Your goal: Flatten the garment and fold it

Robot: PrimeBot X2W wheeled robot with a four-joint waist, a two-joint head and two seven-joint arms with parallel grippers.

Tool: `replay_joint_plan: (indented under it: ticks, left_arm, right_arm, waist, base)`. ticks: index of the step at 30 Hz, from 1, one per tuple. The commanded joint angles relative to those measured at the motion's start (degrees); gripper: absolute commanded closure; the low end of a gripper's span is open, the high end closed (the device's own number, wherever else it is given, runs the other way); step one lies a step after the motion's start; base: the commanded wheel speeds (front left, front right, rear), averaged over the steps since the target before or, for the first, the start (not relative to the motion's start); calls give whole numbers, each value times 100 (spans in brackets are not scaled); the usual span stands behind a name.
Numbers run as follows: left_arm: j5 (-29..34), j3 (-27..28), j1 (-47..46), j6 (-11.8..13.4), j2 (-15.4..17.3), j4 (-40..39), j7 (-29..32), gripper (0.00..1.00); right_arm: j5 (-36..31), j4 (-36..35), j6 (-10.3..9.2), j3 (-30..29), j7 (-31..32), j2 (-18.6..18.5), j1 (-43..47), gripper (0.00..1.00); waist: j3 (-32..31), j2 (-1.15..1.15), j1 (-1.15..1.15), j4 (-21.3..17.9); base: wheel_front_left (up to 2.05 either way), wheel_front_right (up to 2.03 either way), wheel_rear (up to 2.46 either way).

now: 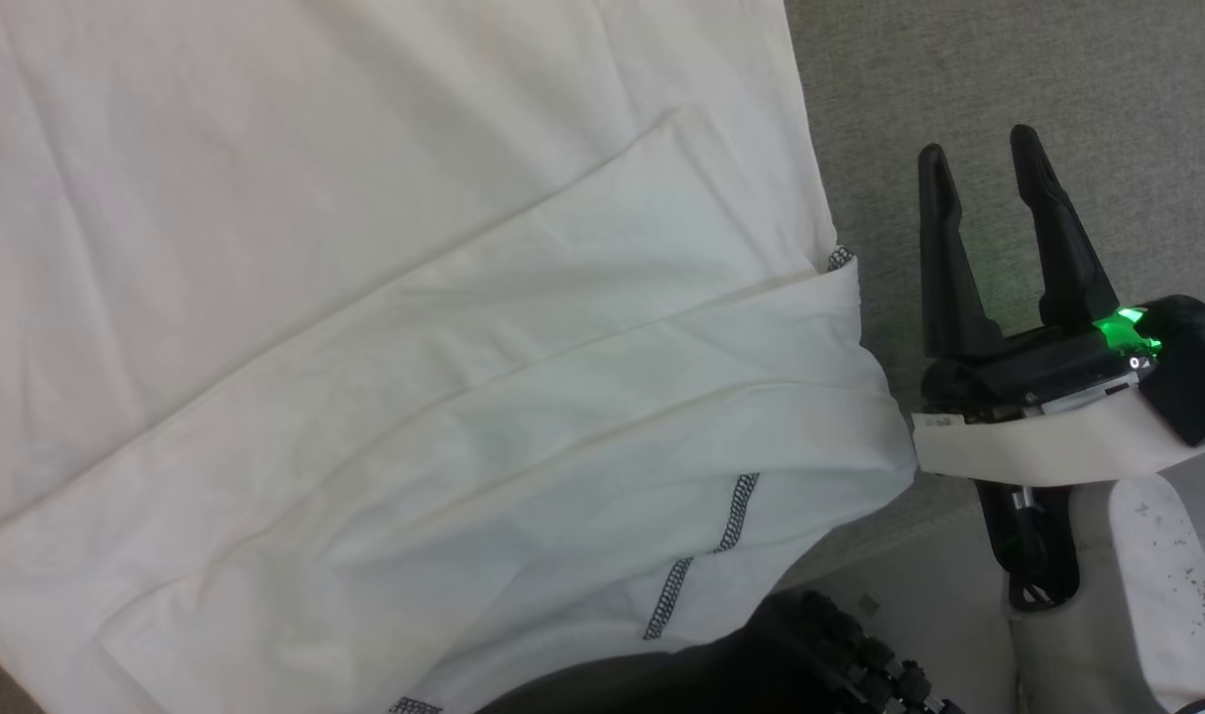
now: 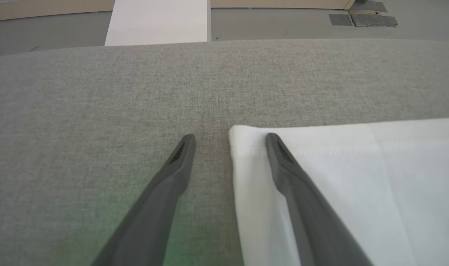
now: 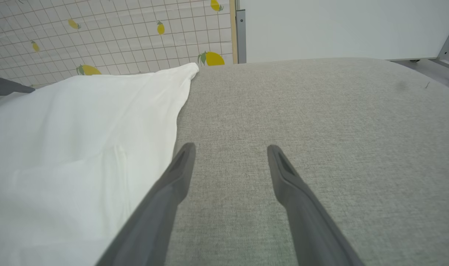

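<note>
Head view shows the garment (image 1: 414,347) spread across most of the grey padded surface (image 1: 1009,59), lying in overlapping layers with long diagonal creases, its dark zigzag stitching (image 1: 736,511) exposed near the robot's side. The right gripper (image 1: 979,147) stands just beside the cloth's right edge over bare upholstery, its two fingers spread and holding nothing. In the right wrist view that gripper (image 3: 230,146) has its left finger at the cloth's border; whether it touches is hard to tell. In the left wrist view the left gripper (image 2: 230,137) is also spread and empty, straddling a hemmed corner of the garment (image 2: 339,177), one finger above the cloth and the other above the grey surface. The main risk, as I judge it, is a poor pinch: closing from here could catch only the top layer, or nudge the thin hem aside and grab nothing. The right gripper, being off the cloth, would likely close on air unless it first shifts inward. A pull from one corner alone could drag the whole soft sheet and bunch it. Folding over the present creases would lock them in. The near edge seems to reach the surface's front rim, so a tug toward the robot might let the cloth slide off.
</note>
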Motion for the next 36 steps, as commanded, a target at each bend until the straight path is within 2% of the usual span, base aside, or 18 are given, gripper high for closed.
replay_joint_plan:
  ticks: [1,2,7,13,20,23,27,31,35,36]
  left_arm:
    - [39,-52,55,59,46,74,120,85]
    - [47,-69,53,59,54,49,139,100]
    - [31,-152,39,8,40,-44,198,100]
    - [-24,-283,-66,-145,-131,-118,-21,100]
    - [-27,-482,-311,-339,-389,-185,-395,100]
    - [-47,-591,-470,-431,-576,-220,-570,100]
    - [-59,-763,-629,-556,-807,-228,-732,100]
    - [-86,-883,-747,-643,-1002,-217,-886,100]
    - [-102,-964,-808,-698,-1125,-176,-1021,100]
    - [-104,-983,-810,-712,-1146,-157,-1057,100]
  right_arm:
    - [58,-3,-9,31,-51,9,-117,0]
    - [57,-2,-9,37,-49,9,-136,0]
    - [-98,-100,-9,32,111,9,-559,0]
    - [-154,174,-9,11,1145,9,-1987,0]
    - [305,1730,-9,-255,2640,9,-4174,0]
    - [-80,2689,-9,-455,3191,9,-5083,0]
    - [-739,3608,-9,-720,3820,9,-5860,0]
    - [-1390,4155,-9,-1058,4365,9,-6385,0]
    - [-1753,4482,-9,-1245,4913,9,-6716,0]
    - [-1791,4557,-9,-1284,5094,9,-6772,4]
  waist:
    - [43,0,-1,-37]
    - [52,0,-1,-39]
    - [76,0,-1,8]
    - [89,0,-1,205]
    - [218,0,-1,614]
    - [329,0,-1,860]
    - [465,0,-1,1175]
    - [593,0,-1,1424]
    - [682,0,-1,1575]
    - [689,0,-1,1599]
  base:
    - [0,0,0]
    - [0,0,0]
    - [0,0,0]
    - [0,0,0]
    - [0,0,0]
    - [0,0,0]
    - [0,0,0]
    - [0,0,0]
    - [0,0,0]
    - [0,0,0]
